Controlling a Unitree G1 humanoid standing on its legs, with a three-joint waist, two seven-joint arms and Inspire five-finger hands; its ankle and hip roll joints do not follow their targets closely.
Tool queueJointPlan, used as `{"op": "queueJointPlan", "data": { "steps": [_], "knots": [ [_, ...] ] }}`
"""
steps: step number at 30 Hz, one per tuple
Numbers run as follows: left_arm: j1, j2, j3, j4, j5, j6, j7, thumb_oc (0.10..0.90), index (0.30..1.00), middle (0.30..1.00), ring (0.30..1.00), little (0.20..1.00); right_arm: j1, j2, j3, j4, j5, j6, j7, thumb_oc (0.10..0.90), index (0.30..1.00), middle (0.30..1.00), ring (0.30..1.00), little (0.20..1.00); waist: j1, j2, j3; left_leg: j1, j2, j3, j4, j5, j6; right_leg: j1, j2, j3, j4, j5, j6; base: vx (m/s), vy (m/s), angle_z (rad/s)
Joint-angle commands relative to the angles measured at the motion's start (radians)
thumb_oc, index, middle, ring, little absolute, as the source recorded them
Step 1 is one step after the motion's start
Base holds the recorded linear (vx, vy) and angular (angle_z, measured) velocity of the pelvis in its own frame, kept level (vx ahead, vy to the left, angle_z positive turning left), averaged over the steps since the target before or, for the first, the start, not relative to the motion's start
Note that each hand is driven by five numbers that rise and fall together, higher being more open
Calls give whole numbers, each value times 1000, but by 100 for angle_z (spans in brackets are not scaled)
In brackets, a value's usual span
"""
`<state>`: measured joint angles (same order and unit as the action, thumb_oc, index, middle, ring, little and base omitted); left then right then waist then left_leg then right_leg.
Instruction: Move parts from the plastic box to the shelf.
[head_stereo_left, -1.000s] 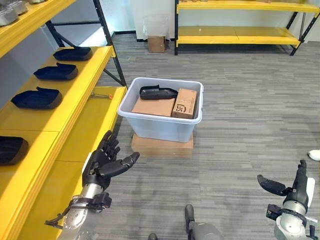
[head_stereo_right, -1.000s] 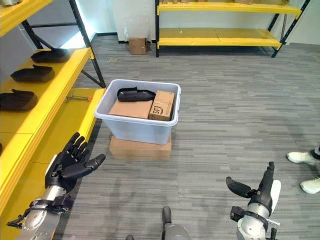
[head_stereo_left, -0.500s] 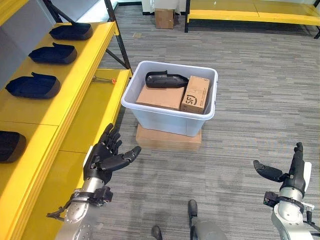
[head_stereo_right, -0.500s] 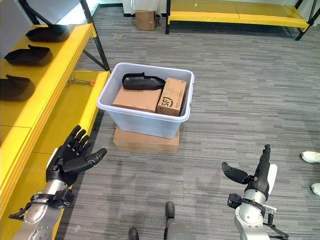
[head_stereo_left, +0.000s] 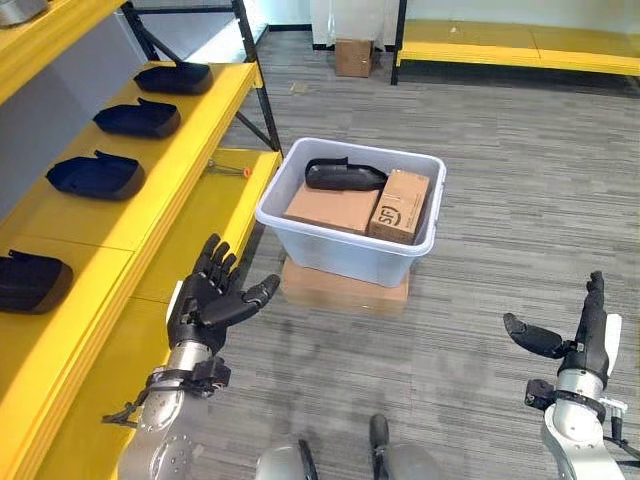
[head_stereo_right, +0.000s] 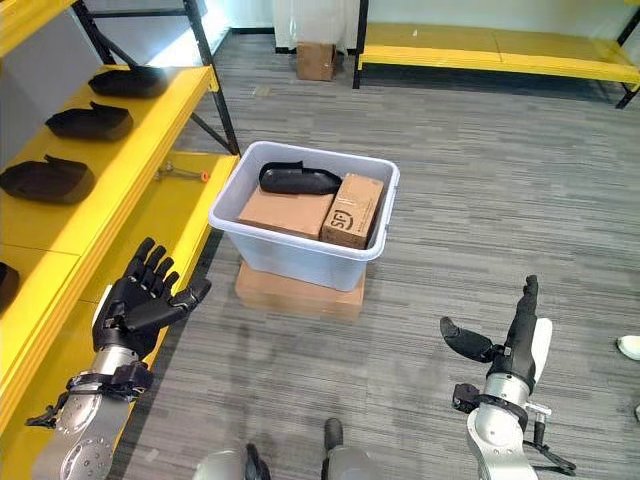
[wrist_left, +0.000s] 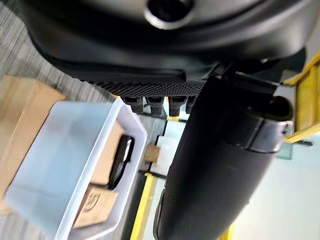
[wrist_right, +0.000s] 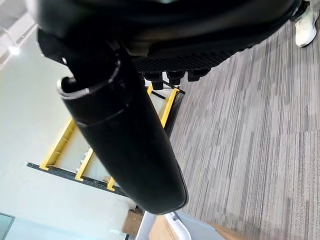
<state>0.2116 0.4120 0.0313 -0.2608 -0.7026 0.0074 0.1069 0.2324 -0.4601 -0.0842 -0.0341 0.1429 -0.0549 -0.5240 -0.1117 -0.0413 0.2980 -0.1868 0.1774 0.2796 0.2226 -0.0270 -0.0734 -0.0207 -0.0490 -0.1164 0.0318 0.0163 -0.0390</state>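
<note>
Parts first: four dark moulded parts already sit in a row on the yellow shelf, so the robot is a good way into this. Going near to far along the shelf's middle level there's one at the near end, the next one, another, and the last up at the far end by the black upright. Looks like one dark part is left, lying in the far end of the plastic box, touching the cardboard in there.

Nearest the camera, the left hand is held up empty over the edge of the shelf's lower level, fingers spread and thumb sticking out toward the box. The right hand is off to the other side over the carpet, well apart from everything, fingers straight and thumb out, holding nothing.

The box sits on a flat cardboard slab on the floor, just beside the lower shelf level. Inside, a flat carton and a small upright carton take up most of the room, so reaching the part probably means going in over them. A small tool with an orange tip lies on the lower level. Farther back there's a brown carton on the floor and a second yellow rack. A white shoe shows at the edge.
</note>
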Motion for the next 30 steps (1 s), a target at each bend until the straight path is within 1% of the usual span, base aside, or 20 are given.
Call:
{"op": "queueJointPlan", "data": {
  "steps": [1, 3, 4, 5, 8, 10, 13, 19, 23, 24, 26, 30],
  "knots": [
    [6, 44, 56, -87, -26, -86, -23, 900, 1000, 1000, 1000, 1000, 43, -100, -40, -72, 47, -106, 8, 900, 1000, 1000, 1000, 1000, -41, 5, -76, 89, 31, 11, -124, 195, -11, 91, 9, 65, -76, -4, 83, 79, 162, -3],
    [-8, 53, 45, -72, -27, -105, -29, 900, 1000, 1000, 1000, 1000, 54, -110, -38, -64, 58, -131, 15, 900, 1000, 1000, 1000, 1000, -45, 4, -73, 112, 23, 11, -187, 150, -6, 100, -18, 61, -74, -13, 94, 53, 166, 3],
    [-12, 50, 45, -64, -24, -106, -36, 900, 1000, 1000, 1000, 1000, 55, -111, -39, -59, 64, -137, 19, 900, 1000, 1000, 1000, 1000, -48, 8, -76, 126, 20, 21, -207, 139, -6, 100, -25, 54, -79, -11, 99, 39, 135, -10],
    [-14, 50, 42, -62, -26, -110, -39, 900, 1000, 1000, 1000, 1000, 56, -114, -40, -60, 76, -137, 18, 900, 1000, 1000, 1000, 1000, -51, 12, -78, 147, 17, 33, -232, 135, -8, 100, -30, 45, -82, -9, 104, 54, 125, -27],
    [-23, 53, 30, -60, -25, -111, -35, 900, 1000, 1000, 1000, 1000, 64, -103, -40, -65, 82, -135, 22, 900, 1000, 1000, 1000, 1000, -58, 26, -86, 198, 0, 25, -277, 125, -10, 97, -35, 32, -79, -6, 114, 79, 111, -19],
    [-27, 52, 28, -66, -18, -102, -39, 900, 1000, 1000, 1000, 1000, 73, -94, -41, -75, 51, -131, 16, 900, 1000, 1000, 1000, 1000, -60, 31, -91, 221, -12, 19, -294, 117, -5, 99, -35, 30, -82, -5, 116, 76, 70, 10],
    [-27, 53, 27, -72, -25, -91, -42, 900, 1000, 1000, 1000, 1000, 77, -87, -36, -84, 41, -113, 7, 900, 1000, 1000, 1000, 1000, -63, 35, -100, 245, -24, 20, -304, 99, -1, 101, -36, 25, -95, 2, 120, 72, 59, 16],
    [-5, 58, 33, -92, -22, -94, -62, 900, 1000, 1000, 1000, 1000, 69, -75, -31, -91, 47, -98, 7, 900, 1000, 1000, 1000, 1000, -56, 32, -111, 271, -39, 23, -310, 66, 6, 92, -39, 21, -119, 15, 131, 23, 14, 3],
    [2, 59, 34, -97, -21, -89, -70, 900, 1000, 1000, 1000, 1000, 62, -65, -26, -86, 53, -97, -10, 900, 1000, 1000, 1000, 1000, -51, 30, -118, 277, -40, 26, -310, 54, 8, 84, -39, 19, -119, 17, 138, 0, 0, 0],
    [1, 60, 32, -96, -18, -90, -66, 900, 1000, 1000, 1000, 1000, 56, -62, -22, -80, 52, -105, -29, 900, 1000, 1000, 1000, 1000, -50, 29, -122, 279, -40, 26, -310, 51, 9, 83, -39, 19, -119, 18, 139, 6, -56, -2],
    [5, 63, 33, -99, -5, -98, -49, 900, 1000, 1000, 1000, 1000, 54, -54, -26, -81, 33, -96, -35, 900, 1000, 1000, 1000, 1000, -50, 27, -128, 285, -39, 29, -310, 47, 10, 83, -39, 18, -119, 19, 142, 15, -50, -3],
    [10, 68, 48, -103, -5, -96, -60, 900, 1000, 1000, 1000, 1000, 53, -56, -26, -95, 34, -87, -46, 900, 1000, 1000, 1000, 1000, -49, 35, -131, 295, -43, 26, -310, 37, 13, 81, -41, 18, -119, 20, 144, 0, 0, 0]
  ]
}}
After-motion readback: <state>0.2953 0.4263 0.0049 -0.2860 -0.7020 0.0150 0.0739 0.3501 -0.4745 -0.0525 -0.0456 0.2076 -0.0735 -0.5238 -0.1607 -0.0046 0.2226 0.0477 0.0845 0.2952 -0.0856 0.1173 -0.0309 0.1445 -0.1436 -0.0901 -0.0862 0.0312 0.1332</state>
